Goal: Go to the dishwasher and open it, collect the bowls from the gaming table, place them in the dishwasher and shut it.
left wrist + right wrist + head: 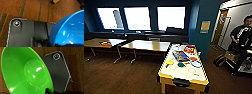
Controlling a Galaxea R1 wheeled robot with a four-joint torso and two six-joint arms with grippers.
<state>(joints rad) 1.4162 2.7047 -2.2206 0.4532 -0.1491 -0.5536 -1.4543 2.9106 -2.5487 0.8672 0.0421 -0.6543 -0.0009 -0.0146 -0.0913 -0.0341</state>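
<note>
A blue bowl (70,30) hangs tilted over the brown floor in the left wrist view, its rim running down into my left gripper (58,45), which is shut on it. My right gripper (48,91) is likewise shut on the rim of a green bowl (25,70) above the floor. Ahead and slightly right stands the gaming table (184,77), white-topped with a yellow and black edge. A yellow bowl (169,62), a dark green round piece (181,65) and an orange bowl (193,58) lie on it. The dishwasher is out of view.
Flat game boxes (181,55) and a blue-rimmed hoop (196,64) share the table top. Two wooden-topped tables (146,45) stand at the back left under the windows. A teal wall corner (201,32) rises behind the gaming table. A person (241,37) stands at the right by a doorway.
</note>
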